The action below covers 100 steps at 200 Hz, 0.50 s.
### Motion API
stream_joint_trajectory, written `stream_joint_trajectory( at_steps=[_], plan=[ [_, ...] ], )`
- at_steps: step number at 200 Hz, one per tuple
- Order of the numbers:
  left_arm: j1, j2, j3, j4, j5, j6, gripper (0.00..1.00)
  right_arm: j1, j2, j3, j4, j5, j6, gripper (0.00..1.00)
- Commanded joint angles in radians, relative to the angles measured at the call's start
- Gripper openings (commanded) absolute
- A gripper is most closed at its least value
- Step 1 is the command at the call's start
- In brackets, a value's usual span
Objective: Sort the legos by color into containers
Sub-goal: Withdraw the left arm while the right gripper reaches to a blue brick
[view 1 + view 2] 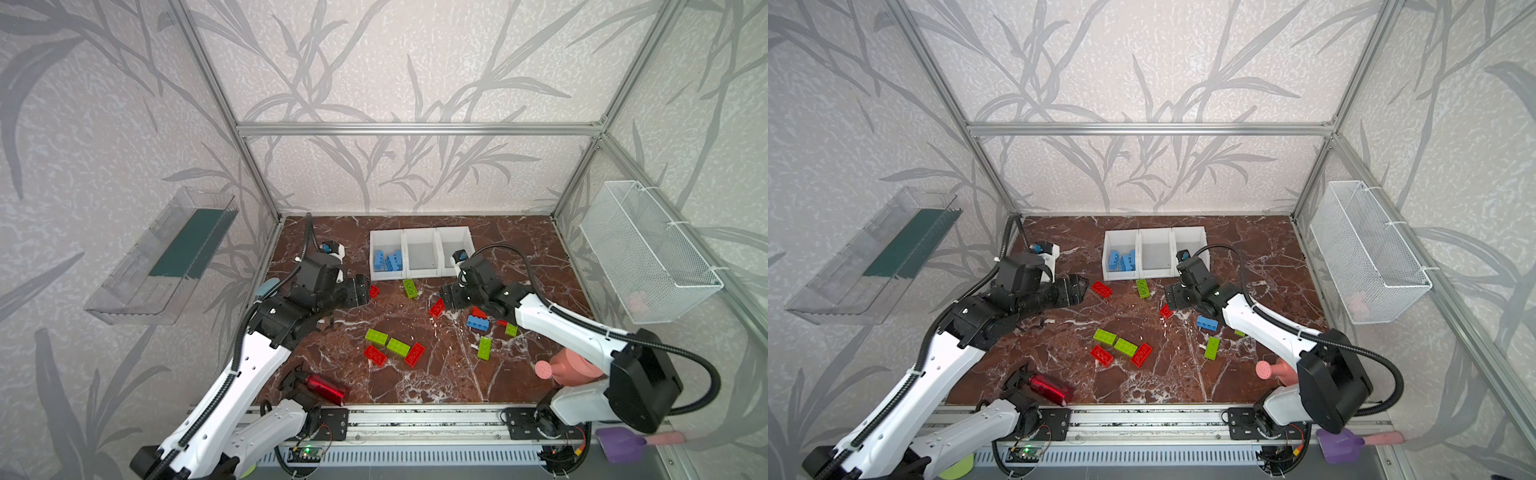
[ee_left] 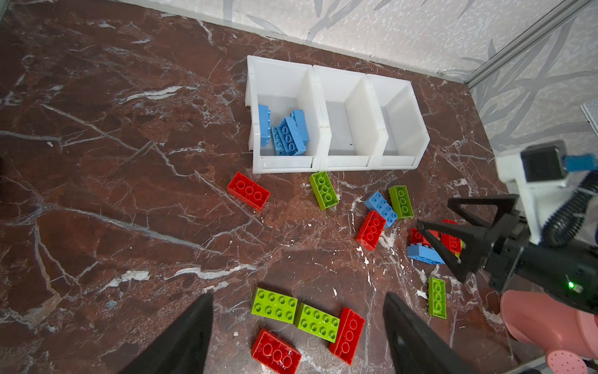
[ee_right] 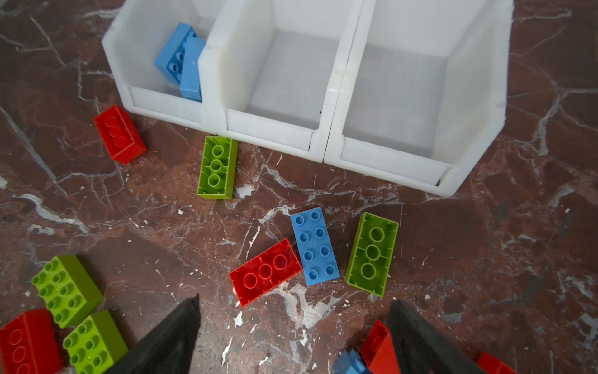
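Black fingers (image 2: 181, 340) of the left gripper (image 2: 297, 295) closest to the lens, spread wide, nothing between them. Underneath, a red-brown marble tabletop (image 1: 415, 386) with white veins and small white flecks. Around it, pale wallpaper (image 1: 415, 83) with grey leaf shapes, framed by aluminium bars (image 1: 415, 129). At the back of the table, the containers (image 2: 346, 161), three white bins joined in a row, with blue legos (image 2: 286, 136) piled in the leftmost bin as both top views show it.

Ahead of the left fingers, within the gap between them, two lime bricks (image 2: 274, 306) side by side, flanked by two red bricks (image 2: 348, 335); none touched.

Right gripper (image 3: 294, 300) likewise gaping and empty. Beyond its tips, a red brick (image 3: 265, 270), a blue brick (image 3: 314, 246) and a lime brick (image 3: 372, 254) lying close together. Nearer, a tilted red piece (image 3: 378, 349) partly hidden behind one finger (image 3: 420, 340); contact hard to judge. Lone green brick (image 3: 216, 166) just beside the middle bin's front lip.
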Motion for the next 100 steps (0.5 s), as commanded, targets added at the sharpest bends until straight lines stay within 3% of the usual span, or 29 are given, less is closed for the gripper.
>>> stream_joint_trajectory(
  at_steps=[1,62,100],
  plan=[
    [-0.002,-0.077,-0.071,0.015,-0.006,0.033,0.83,-0.009,0.067,0.054,-0.062,-0.011,-0.027,0.87],
    [-0.001,-0.151,-0.178,0.023,0.017,0.064,0.83,-0.010,0.266,0.207,-0.137,-0.009,-0.058,0.71],
    [0.002,-0.151,-0.176,0.019,0.044,0.062,0.83,-0.009,0.385,0.329,-0.228,0.019,-0.040,0.72]
  ],
)
